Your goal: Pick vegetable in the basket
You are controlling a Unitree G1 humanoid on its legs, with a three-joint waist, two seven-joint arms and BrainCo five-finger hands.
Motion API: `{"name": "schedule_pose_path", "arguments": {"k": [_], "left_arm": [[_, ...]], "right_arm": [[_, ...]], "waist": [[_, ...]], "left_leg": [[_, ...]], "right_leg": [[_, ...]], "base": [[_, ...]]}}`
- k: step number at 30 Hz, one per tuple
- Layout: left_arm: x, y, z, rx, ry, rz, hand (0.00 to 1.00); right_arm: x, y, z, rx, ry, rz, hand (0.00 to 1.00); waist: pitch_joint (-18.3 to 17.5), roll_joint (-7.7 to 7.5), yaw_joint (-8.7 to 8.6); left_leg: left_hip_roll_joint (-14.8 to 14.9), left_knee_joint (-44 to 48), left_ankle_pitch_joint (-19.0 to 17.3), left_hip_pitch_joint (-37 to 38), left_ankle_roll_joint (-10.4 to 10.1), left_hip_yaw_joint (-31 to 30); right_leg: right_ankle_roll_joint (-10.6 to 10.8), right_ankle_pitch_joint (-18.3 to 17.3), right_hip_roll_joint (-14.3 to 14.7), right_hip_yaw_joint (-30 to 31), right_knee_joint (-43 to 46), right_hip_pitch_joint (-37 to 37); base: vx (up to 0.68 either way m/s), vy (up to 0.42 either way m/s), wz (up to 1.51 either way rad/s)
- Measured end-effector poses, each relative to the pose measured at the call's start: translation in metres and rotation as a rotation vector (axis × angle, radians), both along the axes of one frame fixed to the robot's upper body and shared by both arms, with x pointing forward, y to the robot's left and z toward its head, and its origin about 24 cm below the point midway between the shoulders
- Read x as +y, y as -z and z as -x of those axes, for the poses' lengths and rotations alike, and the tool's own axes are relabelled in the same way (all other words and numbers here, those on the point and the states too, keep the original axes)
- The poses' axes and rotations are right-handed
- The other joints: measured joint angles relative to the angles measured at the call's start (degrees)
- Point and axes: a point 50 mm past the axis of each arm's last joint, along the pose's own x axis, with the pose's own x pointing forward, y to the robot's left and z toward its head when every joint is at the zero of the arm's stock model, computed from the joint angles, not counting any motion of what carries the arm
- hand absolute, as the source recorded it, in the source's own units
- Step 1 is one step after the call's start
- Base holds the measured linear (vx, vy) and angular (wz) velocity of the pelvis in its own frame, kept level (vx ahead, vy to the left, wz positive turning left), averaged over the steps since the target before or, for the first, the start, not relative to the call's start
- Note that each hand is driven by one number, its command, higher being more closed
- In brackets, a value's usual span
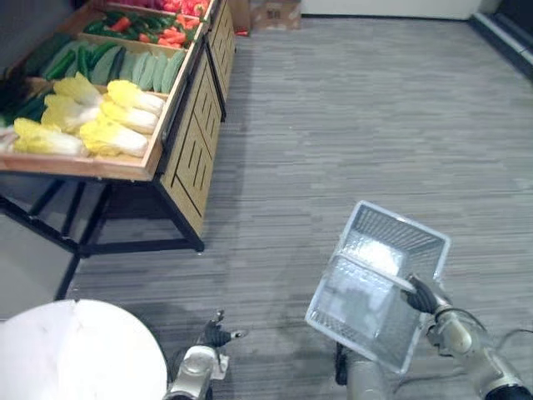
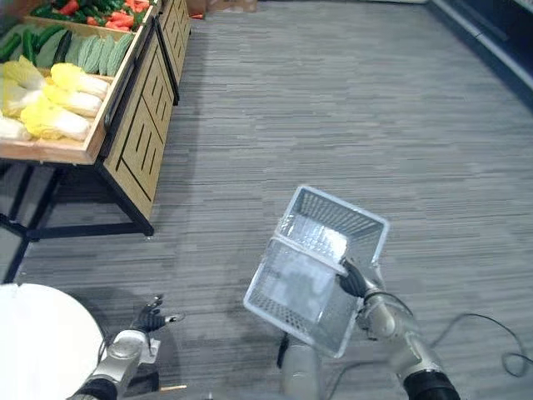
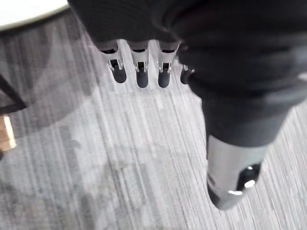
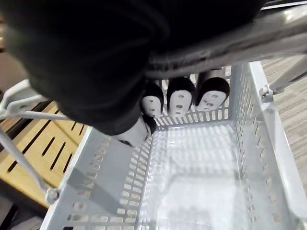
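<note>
Fingers [image 4: 180, 98] of our right hand [image 1: 425, 296] are clamped on the wire handle [image 1: 371, 268] of the pale perforated plastic basket [image 1: 398, 218], which is tilted at near right. Our left hand [image 1: 215, 336] hangs near left, its fingers relaxed and apart. Yellow-white cabbages [image 1: 100, 121] lie far left on the wooden display surface [image 1: 187, 150], well apart from the basket.

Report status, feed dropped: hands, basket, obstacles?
Right hand shut on handle of empty white plastic mesh basket. Left hand open. Yellow cabbages on wooden stand. Nothing blocking.
</note>
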Motion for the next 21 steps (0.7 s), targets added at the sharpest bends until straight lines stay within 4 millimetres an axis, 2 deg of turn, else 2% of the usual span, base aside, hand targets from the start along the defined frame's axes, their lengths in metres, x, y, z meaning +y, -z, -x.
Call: {"name": "schedule_pose_path", "arguments": {"k": [1,2,3,4,5,6,7,8,9,10,11,12,13,14,15,16,17,18,19,20,21], "left_arm": [[-0.001,0.001,0.001,0.004,-0.005,0.007,0.0],[-0.004,0.003,0.005,0.013,-0.007,0.016,0.0],[-0.005,0.005,0.008,0.023,-0.009,0.02,0.0],[-0.007,0.009,0.016,0.043,-0.015,0.026,0.0],[-0.008,0.014,0.027,0.075,-0.022,0.035,0.0],[-0.008,0.017,0.032,0.094,-0.025,0.037,0.0],[-0.008,0.021,0.041,0.125,-0.032,0.038,0.0],[-0.006,0.026,0.054,0.171,-0.044,0.038,0.0],[-0.003,0.027,0.061,0.188,-0.064,0.043,0.0],[0.004,0.028,0.067,0.201,-0.093,0.03,0.0],[0.006,0.029,0.07,0.209,-0.108,0.035,0.0],[0.005,0.03,0.073,0.215,-0.114,0.037,0.0],[0.003,0.032,0.078,0.232,-0.115,0.043,0.0],[0.002,0.033,0.082,0.242,-0.114,0.045,0.0],[-0.001,0.036,0.093,0.271,-0.115,0.051,0.0],[-0.001,0.039,0.107,0.309,-0.123,0.051,0.0],[0.001,0.04,0.116,0.334,-0.126,0.042,0.0],[0.006,0.042,0.122,0.36,-0.155,0.034,0.0],[0.009,0.041,0.122,0.355,-0.17,0.029,0.0],[0.013,0.04,0.122,0.351,-0.203,0.03,0.0],[0.013,0.041,0.125,0.365,-0.215,0.032,0.0]], "right_arm": [[0.0,0.001,0.0,0.003,0.002,-0.002,1.0],[-0.001,0.006,0.007,0.026,0.009,-0.003,1.0],[-0.002,0.008,0.01,0.037,0.012,-0.002,1.0],[-0.003,0.012,0.016,0.057,0.014,-0.003,1.0],[-0.004,0.015,0.021,0.073,0.02,-0.003,1.0],[-0.005,0.016,0.022,0.078,0.023,-0.002,1.0],[-0.005,0.017,0.024,0.083,0.024,-0.002,1.0],[-0.005,0.018,0.024,0.086,0.025,-0.003,1.0],[-0.005,0.017,0.024,0.086,0.027,-0.001,1.0],[-0.008,0.017,0.024,0.089,0.033,0.01,1.0],[-0.01,0.016,0.024,0.089,0.033,0.016,1.0],[-0.012,0.014,0.024,0.087,0.032,0.024,1.0],[-0.011,0.013,0.021,0.078,0.029,0.024,1.0],[-0.011,0.013,0.021,0.078,0.029,0.024,1.0],[-0.011,0.013,0.021,0.079,0.028,0.024,1.0],[-0.01,0.013,0.02,0.076,0.024,0.023,1.0],[-0.009,0.014,0.02,0.077,0.021,0.019,1.0],[-0.001,0.017,0.016,0.08,0.003,0.004,1.0],[0.005,0.014,0.01,0.066,-0.026,0.002,1.0],[0.008,0.012,0.006,0.056,-0.043,0.001,1.0],[0.013,0.014,0.003,0.065,-0.063,0.001,1.0]], "waist": [[0.0,0.05,0.01],[0.03,-0.2,-0.3],[0.02,-0.18,-0.66],[0.05,-0.22,-0.6],[0.49,-0.94,0.0],[0.49,-0.91,0.64],[0.56,-1.0,1.22],[0.88,-1.52,1.73],[1.04,-1.79,2.14],[1.33,-2.27,3.03],[1.35,-2.31,3.67],[1.44,-2.45,4.79],[1.61,-2.75,5.53],[1.7,-2.89,5.78],[1.52,-2.56,5.91],[0.87,-1.31,6.4],[0.62,-0.76,7.19],[0.52,-1.49,7.64],[0.98,-2.25,7.6],[1.03,-2.35,7.97],[1.03,-2.36,8.73]], "left_leg": [[0.31,2.98,2.06,-1.2,0.19,-1.31],[0.4,9.06,5.72,-3.35,0.31,-2.52],[0.6,13.11,7.81,-5.0,-0.07,-3.2],[0.96,21.86,14.17,-8.78,-0.98,-4.47],[1.84,34.24,18.95,-13.75,-2.67,-4.15],[1.84,39.28,18.47,-15.77,-2.7,-3.53],[1.79,45.79,16.65,-18.63,-1.77,-2.01],[1.44,51.12,13.42,-21.82,0.29,0.55],[1.06,52.45,11.94,-23.4,1.42,1.93],[-0.01,52.86,9.78,-26.83,2.63,4.16],[-0.55,52.1,9.06,-28.71,2.97,5.21],[-2.0,48.22,7.72,-32.06,3.63,7.4],[-4.42,40.08,7.27,-34.22,3.77,9.42],[-5.75,34.28,7.42,-34.33,3.77,10.29],[-8.62,20.01,9.57,-33.88,3.57,10.33],[-9.76,5.78,15.17,-32.78,2.8,9.3],[-9.87,3.69,19.77,-32.61,2.98,8.78],[-11.43,5.65,21.11,-33.11,5.52,9.25],[-11.67,9.37,18.61,-35.28,5.96,9.93],[-11.44,14.45,16.61,-37.57,7.35,10.38],[-10.34,19.01,13.89,-38.5,9.92,13.44]], "right_leg": [[-0.47,-2.61,0.08,-0.46,2.55,-0.14],[-0.86,-5.92,0.06,-1.97,4.23,1.58],[-1.06,-7.04,0.12,-2.55,4.09,3.08],[-1.67,-8.68,0.97,-3.67,2.8,6.46],[-2.79,-9.8,2.3,-3.95,-0.02,10.82],[-3.23,-10.13,2.95,-3.8,-1.23,12.57],[-3.33,-10.33,3.79,-3.54,-3.35,15.79],[-3.37,-10.64,4.42,-3.48,-6.63,20.06],[-3.15,-10.78,4.43,-3.46,-7.78,21.83],[-2.9,-11.04,4.36,-3.47,-9.88,24.84],[-2.72,-11.15,4.28,-3.54,-10.92,26.07],[-2.47,-11.28,3.82,-3.63,-12.83,28.22],[-0.99,-11.57,2.79,-3.93,-14.48,30.06],[-0.35,-11.79,2.16,-4.14,-15.21,31.05],[0.84,-12.52,1.49,-4.7,-16.71,32.97],[2.32,-13.72,1.89,-4.6,-17.86,34.6],[2.94,-14.36,2.13,-4.16,-18.3,35.43],[1.77,-15.05,1.46,-3.45,-18.64,36.2],[1.71,-14.11,0.98,-2.82,-18.92,36.12],[2.45,-12.81,0.88,-2.29,-19.0,36.42],[3.38,-11.12,0.79,-1.91,-18.88,37.85]], "base": [[0.63,-0.405,0.04],[0.43,-0.273,0.32],[0.56,-0.319,0.42],[0.65,-0.316,0.2],[0.64,-0.286,0.03],[0.61,-0.224,-0.15],[0.39,-0.118,-0.13],[0.47,-0.113,-0.06],[0.43,-0.069,0.0],[0.4,-0.041,-0.01],[0.36,0.025,-0.02],[0.37,0.094,-0.03],[0.38,0.122,-0.03],[0.42,0.167,0.06],[0.46,0.215,0.03],[0.49,0.236,-0.02],[0.5,0.228,-0.03],[0.47,0.181,0.13],[0.45,0.172,0.27],[0.45,0.185,0.33],[0.53,0.268,0.41]]}}
